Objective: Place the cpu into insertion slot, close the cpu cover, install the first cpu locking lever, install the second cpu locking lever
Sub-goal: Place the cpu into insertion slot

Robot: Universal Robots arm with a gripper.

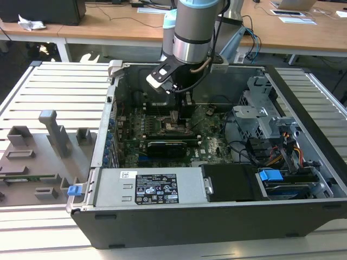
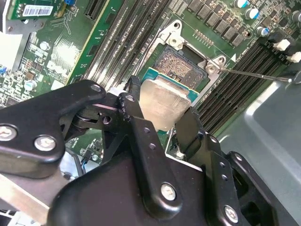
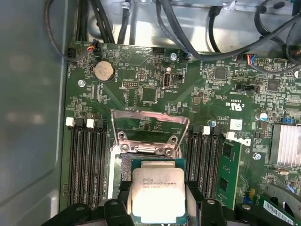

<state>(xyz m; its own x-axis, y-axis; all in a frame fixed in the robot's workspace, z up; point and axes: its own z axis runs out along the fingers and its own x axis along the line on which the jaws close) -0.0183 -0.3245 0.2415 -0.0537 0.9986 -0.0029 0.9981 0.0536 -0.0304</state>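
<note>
My gripper (image 1: 180,115) reaches down into the open computer case over the motherboard. In both wrist views it is shut on the cpu (image 2: 163,102) (image 3: 157,190), a silver-topped square chip with a green rim, pinched on two opposite edges by black fingers (image 2: 134,101). The chip hangs over the near part of the insertion slot (image 2: 181,63), whose pale pin field (image 3: 125,165) shows beyond it. I cannot tell whether chip and slot touch. The cpu cover (image 3: 150,114) stands flipped open beyond the slot. A thin wire lever (image 2: 254,73) lies beside the slot, unlatched.
Long black memory slots (image 3: 87,160) (image 3: 204,160) flank the socket. A black card (image 1: 165,146), the power supply (image 1: 154,187) and a drive cage (image 1: 265,122) crowd the case. Cables (image 3: 211,42) run along the far wall. A grey fixture tray (image 1: 38,157) lies on the exterior view's left.
</note>
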